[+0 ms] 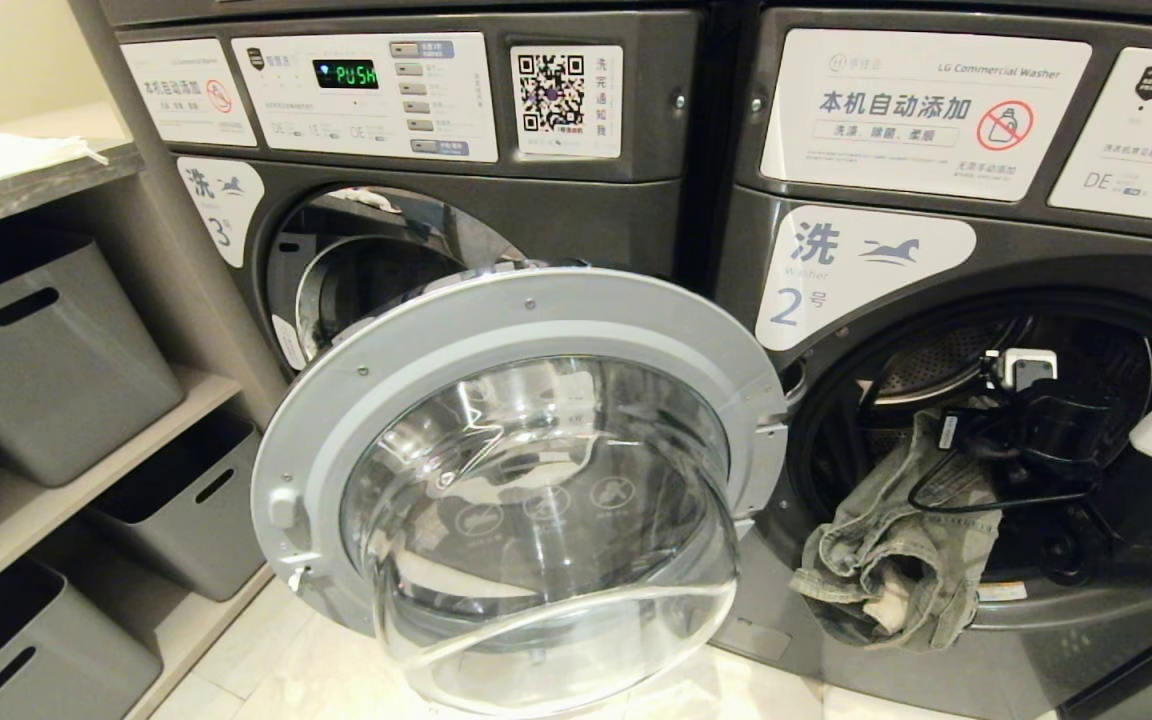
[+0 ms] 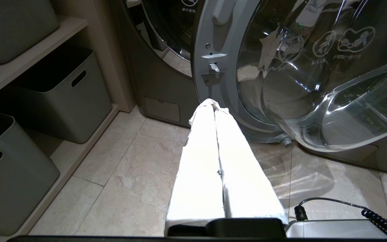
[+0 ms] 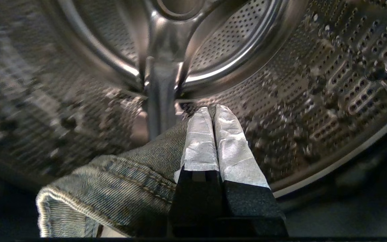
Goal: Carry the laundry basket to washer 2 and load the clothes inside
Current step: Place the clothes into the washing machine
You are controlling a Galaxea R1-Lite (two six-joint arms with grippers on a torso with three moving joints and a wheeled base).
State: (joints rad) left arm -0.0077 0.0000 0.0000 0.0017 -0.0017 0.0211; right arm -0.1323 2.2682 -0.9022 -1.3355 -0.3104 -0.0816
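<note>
Denim clothes (image 1: 896,540) hang over washer 2 (image 1: 956,400)'s door lip, my right hand (image 3: 212,112) clamped on them inside the drum; releasing now risks them sliding out.

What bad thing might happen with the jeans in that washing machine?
Most of the clothes hang out over the rim of washer 2, so they might slide to the floor if released now. The right claw, shut on the clothes inside the drum, may drag them back out when it withdraws.
</note>
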